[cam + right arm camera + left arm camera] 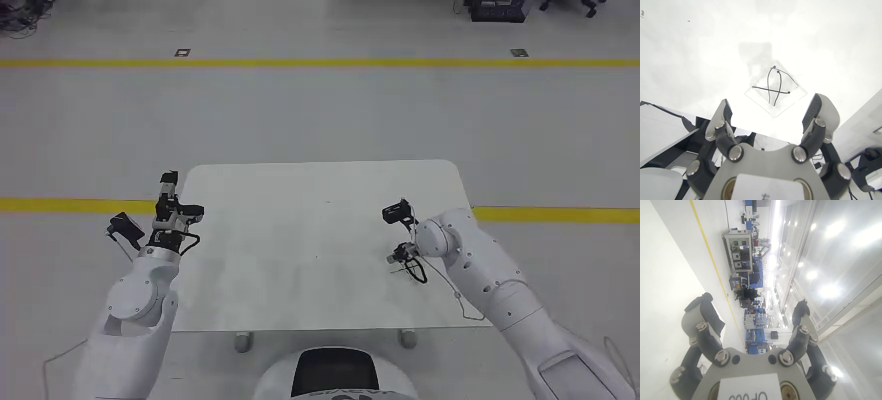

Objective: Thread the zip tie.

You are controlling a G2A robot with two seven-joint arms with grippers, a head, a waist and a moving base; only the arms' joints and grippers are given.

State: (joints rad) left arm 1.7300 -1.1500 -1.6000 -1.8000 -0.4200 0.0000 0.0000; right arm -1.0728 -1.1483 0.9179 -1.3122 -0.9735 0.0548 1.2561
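The right gripper (771,99) has its fingers (810,111) spread wide, with nothing between them. Their inner pads are finely ribbed black rubber set in smooth grey shells, hinged on black links with bright metal pins. Just past the tips lies a clear square tray (787,100), so transparent that little more than its thin edges shows against the white surface (300,270). Inside it, thin black zip ties (761,88) cross one another. Two bow in long curves, one lies straight, and another strand runs close along a tray edge, so the exact count is hard to settle. Small blocky heads mark some ends.

The left gripper (754,300) sits at the surface's left edge. Its fingers (710,313) are likewise apart and empty, dark and matte at the tips. In the top view the tray is too faint to make out, but thin dark strands show beside the right gripper.
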